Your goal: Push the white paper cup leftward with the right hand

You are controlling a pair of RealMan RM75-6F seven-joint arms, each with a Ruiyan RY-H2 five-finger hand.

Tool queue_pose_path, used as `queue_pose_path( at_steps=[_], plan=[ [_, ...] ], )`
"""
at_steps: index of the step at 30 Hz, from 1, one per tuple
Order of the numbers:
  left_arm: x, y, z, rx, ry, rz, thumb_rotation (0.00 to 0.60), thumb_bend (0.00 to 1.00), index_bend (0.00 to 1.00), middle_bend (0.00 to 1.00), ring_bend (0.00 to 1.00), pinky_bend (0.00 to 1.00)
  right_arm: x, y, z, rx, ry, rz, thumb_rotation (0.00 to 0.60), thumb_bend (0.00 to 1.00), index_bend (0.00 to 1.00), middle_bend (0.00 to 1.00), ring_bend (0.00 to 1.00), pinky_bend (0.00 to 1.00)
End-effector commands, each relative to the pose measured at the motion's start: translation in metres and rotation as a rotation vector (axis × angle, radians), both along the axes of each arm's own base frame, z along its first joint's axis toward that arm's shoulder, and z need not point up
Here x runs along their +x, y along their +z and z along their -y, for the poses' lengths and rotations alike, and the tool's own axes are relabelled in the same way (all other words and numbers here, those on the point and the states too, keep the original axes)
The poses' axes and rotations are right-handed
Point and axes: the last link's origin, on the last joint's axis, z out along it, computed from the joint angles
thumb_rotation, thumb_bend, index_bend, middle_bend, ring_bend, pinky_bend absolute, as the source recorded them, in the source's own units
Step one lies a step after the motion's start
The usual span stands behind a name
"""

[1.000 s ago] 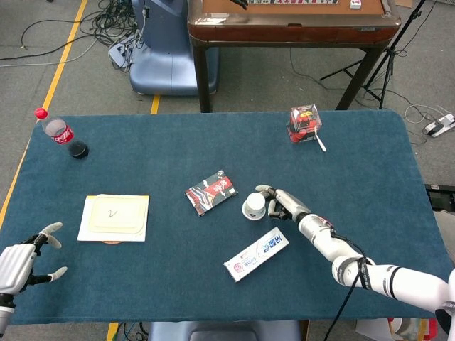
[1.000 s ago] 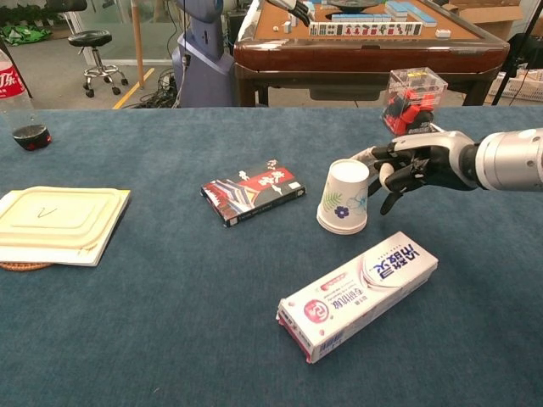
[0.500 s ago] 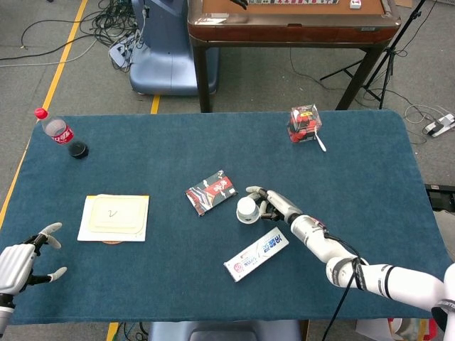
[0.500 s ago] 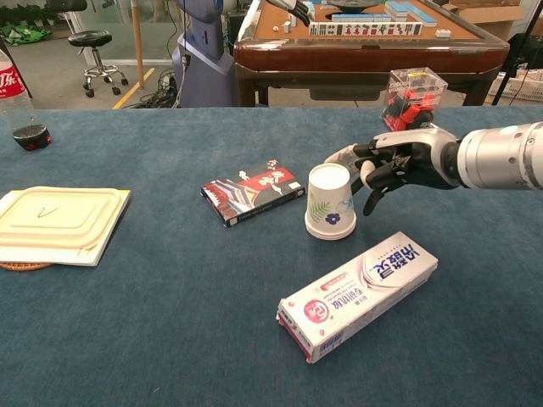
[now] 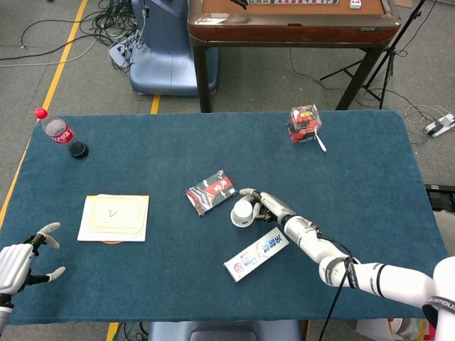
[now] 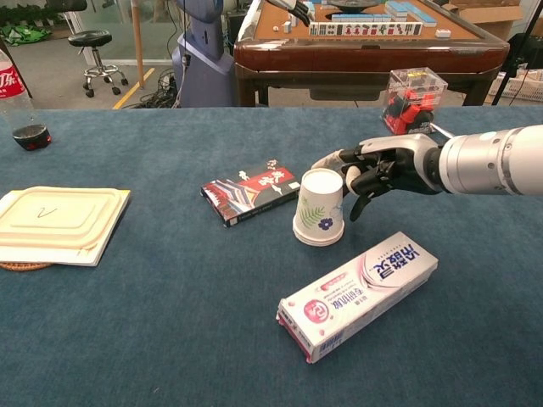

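I can read little print from here: the toothpaste box (image 6: 359, 295) carries large Chinese characters in blue along its white face, with a pink end panel, and the bottle (image 5: 55, 129) at the far left corner wears a red label and red cap, lettering too small to make out. The cream tray (image 5: 114, 215) has a small dark scribble on its lid. The paper cup (image 6: 320, 207) stands upside down on the blue table (image 5: 370, 177), tilted a little, with a small flower print on its side.

My right hand (image 6: 379, 166) is against the cup's right side, its fingers (image 6: 355, 175) partly curled and spread, touching the wall near the top; it grips nothing. A finger reaches over behind the cup's upturned base. The forearm comes in low from the right, nearly level with the tabletop.

The cup sits near the table's middle, just right of the card pack (image 6: 254, 191) and close above the toothpaste box, apart from both.

My left hand (image 5: 20, 261) hangs at the near left edge, fingers apart, empty. A clear box with red contents (image 5: 304, 123) sits far right.
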Motion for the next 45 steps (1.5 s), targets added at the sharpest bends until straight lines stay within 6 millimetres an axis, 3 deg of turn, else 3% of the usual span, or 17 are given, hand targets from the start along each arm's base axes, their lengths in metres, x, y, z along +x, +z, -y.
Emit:
queue_pose_path(
  at_steps=[1,13,18,21,22,25,28,36,45],
  plan=[
    [0.000,0.000,0.000,0.000,0.000,0.000,0.600,0.17,0.16,0.43,0.35,0.45,0.003,-0.001,-0.001,0.003,0.000,0.009,0.600,1.00,0.12,0.22,0.22,0.41],
    [0.000,0.001,0.000,0.000,0.001,-0.001,0.600,0.17,0.15,0.43,0.35,0.45,0.015,-0.012,-0.007,0.033,0.011,0.046,0.600,1.00,0.12,0.22,0.22,0.41],
    [-0.001,0.001,0.000,0.002,0.003,-0.002,0.600,0.17,0.15,0.43,0.35,0.45,0.014,-0.007,-0.005,0.001,0.042,0.027,0.600,1.00,0.12,0.22,0.22,0.41],
    [-0.001,0.001,0.000,0.001,0.005,-0.002,0.600,0.17,0.15,0.43,0.35,0.45,0.009,0.004,-0.003,-0.055,0.089,-0.019,0.600,0.83,0.12,0.19,0.22,0.41],
    [-0.001,0.001,0.000,0.001,0.006,-0.003,0.600,0.17,0.15,0.43,0.35,0.45,0.007,0.008,-0.002,-0.072,0.102,-0.036,0.600,0.71,0.12,0.18,0.22,0.41],
    [-0.001,0.000,0.000,-0.002,0.005,-0.007,0.600,0.17,0.15,0.43,0.35,0.45,-0.002,0.022,-0.001,-0.124,0.133,-0.096,0.600,0.38,0.12,0.16,0.21,0.41],
    [-0.001,-0.001,0.000,-0.005,0.003,-0.011,0.600,0.17,0.15,0.43,0.35,0.45,-0.013,0.042,-0.002,-0.183,0.163,-0.170,0.600,0.25,0.12,0.15,0.20,0.40],
    [0.001,-0.001,-0.001,0.006,-0.005,-0.017,0.600,0.17,0.16,0.43,0.35,0.45,-0.049,0.104,-0.027,-0.287,0.220,-0.357,0.600,0.24,0.12,0.15,0.18,0.34],
    [0.007,0.000,0.000,0.064,-0.043,-0.037,0.600,0.17,0.20,0.39,0.33,0.45,-0.083,0.176,-0.087,-0.445,0.298,-0.512,0.600,0.24,0.12,0.16,0.17,0.32]
  ],
)
